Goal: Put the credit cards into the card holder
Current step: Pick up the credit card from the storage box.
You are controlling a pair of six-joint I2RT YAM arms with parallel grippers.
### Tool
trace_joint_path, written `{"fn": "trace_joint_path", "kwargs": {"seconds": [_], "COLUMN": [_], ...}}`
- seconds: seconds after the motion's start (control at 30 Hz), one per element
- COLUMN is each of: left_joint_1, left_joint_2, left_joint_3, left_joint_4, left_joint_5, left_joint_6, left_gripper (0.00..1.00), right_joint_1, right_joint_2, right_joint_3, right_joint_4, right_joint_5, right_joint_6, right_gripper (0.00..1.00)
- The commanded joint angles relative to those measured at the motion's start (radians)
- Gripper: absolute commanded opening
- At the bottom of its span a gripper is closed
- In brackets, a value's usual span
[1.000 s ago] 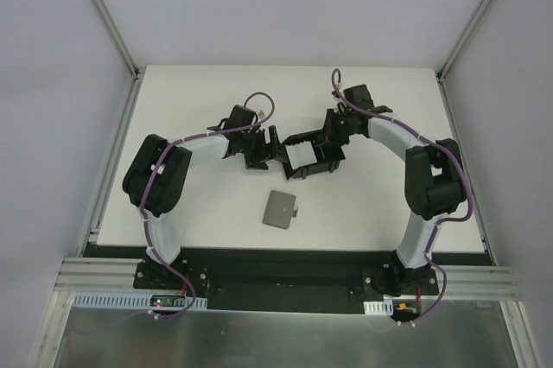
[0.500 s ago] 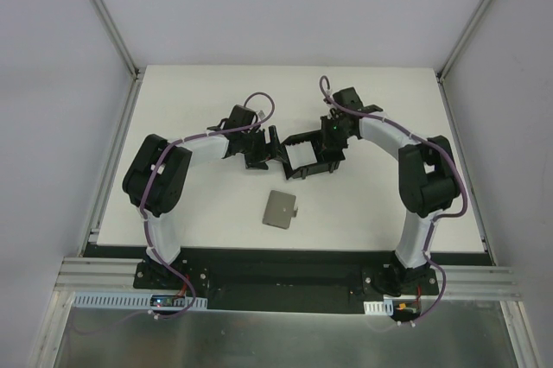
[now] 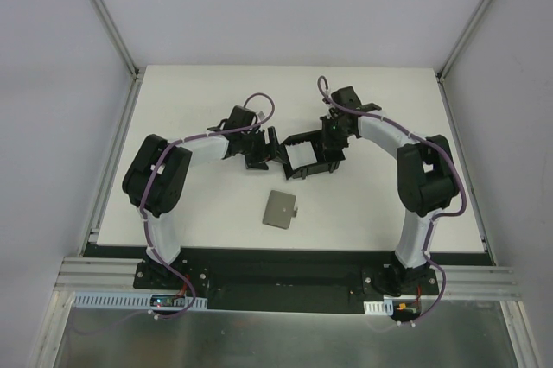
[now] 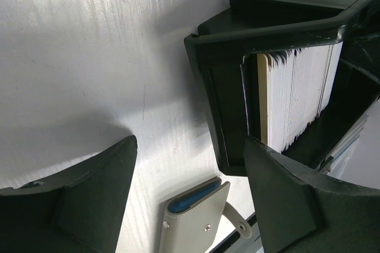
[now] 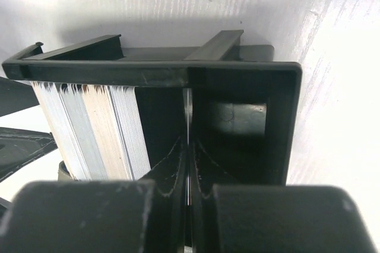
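Two grippers flank the black card holder (image 3: 309,169) in the overhead view, midway across the white table (image 3: 389,204): the left gripper (image 3: 264,150) at its left end, the right gripper (image 3: 332,138) over its right end; a grey wallet (image 3: 280,208) lies apart on the near side, between the arms. From the left wrist, the fingers (image 4: 77,205) stand spread wide with nothing between them, just beside the holder's left wall, probably posted there to keep the frame from sliding while the other arm pushes in; a stack of pale cards (image 4: 297,92) stands on edge in one compartment; the wallet shows a blue card (image 4: 193,198) peeking from its mouth, so at least one seems yet to be moved. From the right wrist, the fingertips (image 5: 172,164) are pinched together on a thin card (image 5: 189,116) seen edge-on, apparently one of the credit cards, held upright in the dark compartment right of the stack, aligned to slide straight down; whether it has bottomed out cannot be told.
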Motion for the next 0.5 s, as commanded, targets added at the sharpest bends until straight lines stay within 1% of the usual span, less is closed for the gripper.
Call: {"fn": "trace_joint_path", "kwargs": {"seconds": [0.0,0.1,0.13,0.27,0.37,0.47], "left_joint_1": [-0.006,-0.006,-0.006,-0.006,-0.006,-0.006], "left_joint_2": [-0.054,-0.101,-0.123,-0.215,-0.301,-0.414], "left_joint_3": [-0.04,-0.078,-0.093,-0.164,-0.212,-0.27], "left_joint_4": [-0.006,-0.011,-0.011,-0.013,-0.016,-0.017], "left_joint_5": [-0.022,-0.068,-0.08,-0.16,-0.197,-0.24], "left_joint_6": [0.033,0.056,0.065,0.089,0.122,0.148], "left_gripper": [0.7,0.72,0.72,0.73,0.77,0.83], "right_joint_1": [0.011,0.013,0.014,0.014,0.014,0.02], "right_joint_2": [-0.016,-0.065,-0.093,-0.196,-0.266,-0.354], "right_joint_3": [0.051,0.047,0.047,0.018,0.005,-0.037], "right_joint_4": [-0.006,-0.012,-0.02,-0.026,-0.04,-0.04], "right_joint_5": [-0.014,0.017,0.029,0.069,0.069,0.063], "right_joint_6": [-0.01,-0.01,-0.039,-0.053,-0.053,-0.02], "right_gripper": [0.0,0.0,0.01,0.0,0.01,0.0]}}
